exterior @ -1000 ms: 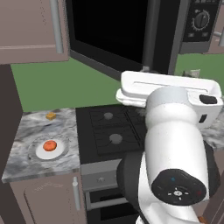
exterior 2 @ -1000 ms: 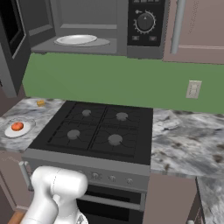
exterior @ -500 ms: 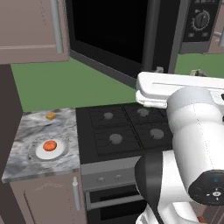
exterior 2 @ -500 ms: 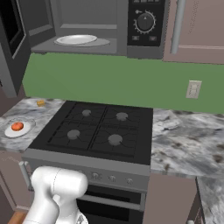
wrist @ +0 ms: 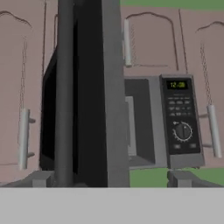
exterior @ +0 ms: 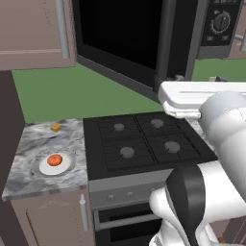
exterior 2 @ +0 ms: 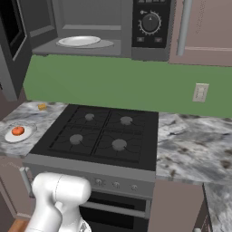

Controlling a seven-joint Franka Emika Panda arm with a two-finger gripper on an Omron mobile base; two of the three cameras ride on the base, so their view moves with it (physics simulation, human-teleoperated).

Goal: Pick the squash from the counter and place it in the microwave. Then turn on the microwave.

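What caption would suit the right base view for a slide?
Microwave open above the stove, white plate inside; squash waits on a plate on the counter at left.

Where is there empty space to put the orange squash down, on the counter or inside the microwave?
The widest bare stone is the counter right of the stove, below the wall outlet. The left counter strip is crowded: the squash on its plate, plus a small cube. Inside the open microwave, a white plate covers most of the floor, with bare floor at its right.
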